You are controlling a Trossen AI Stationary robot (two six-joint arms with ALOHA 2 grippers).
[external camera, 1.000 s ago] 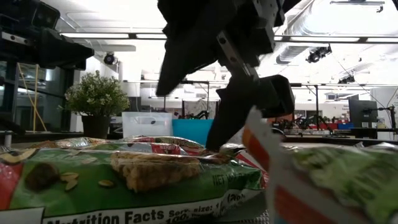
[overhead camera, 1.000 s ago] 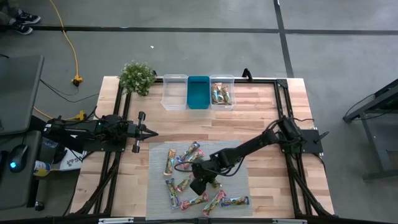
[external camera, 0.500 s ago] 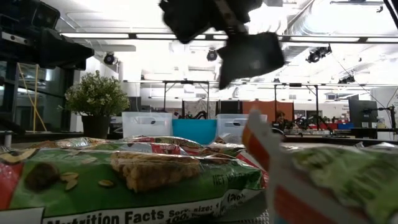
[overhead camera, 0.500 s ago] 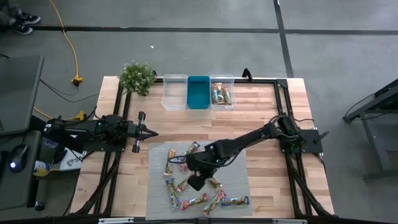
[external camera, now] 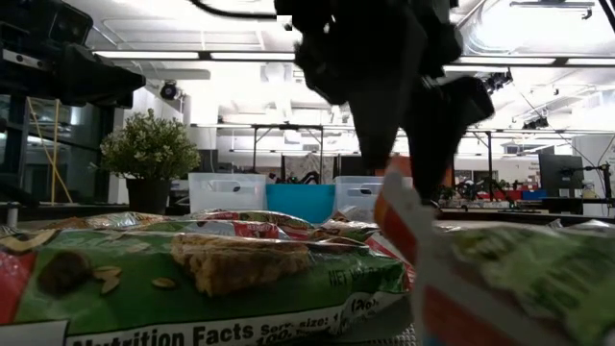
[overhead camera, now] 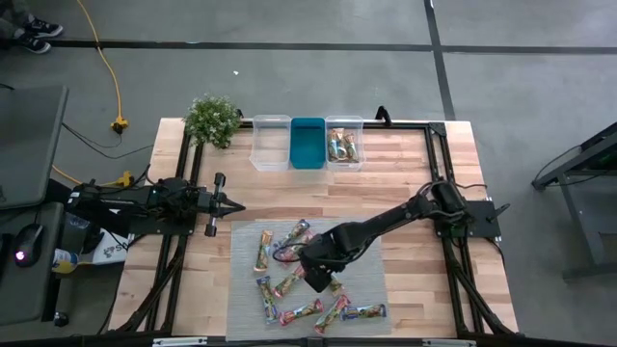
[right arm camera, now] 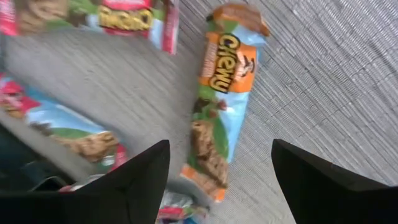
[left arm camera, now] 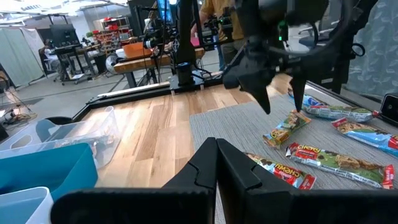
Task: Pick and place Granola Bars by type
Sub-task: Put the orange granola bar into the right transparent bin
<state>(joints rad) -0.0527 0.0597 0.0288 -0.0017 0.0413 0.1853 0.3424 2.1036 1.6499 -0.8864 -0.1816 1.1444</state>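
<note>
Grey mat (overhead camera: 366, 272) carries my scattered granola bars (overhead camera: 289, 280); above its middle, from overhead, I see the right gripper (overhead camera: 316, 277). The left gripper (overhead camera: 234, 205) waits off the mat's left corner. Left wrist: its fingers pressed together. Right wrist: fingers (right arm camera: 140, 180) spread over an orange bar (right arm camera: 217, 99), not touching.

Granola Bars (overhead camera: 294, 275) on mat (overhead camera: 371, 265), bins (overhead camera: 308, 143) behind
</note>
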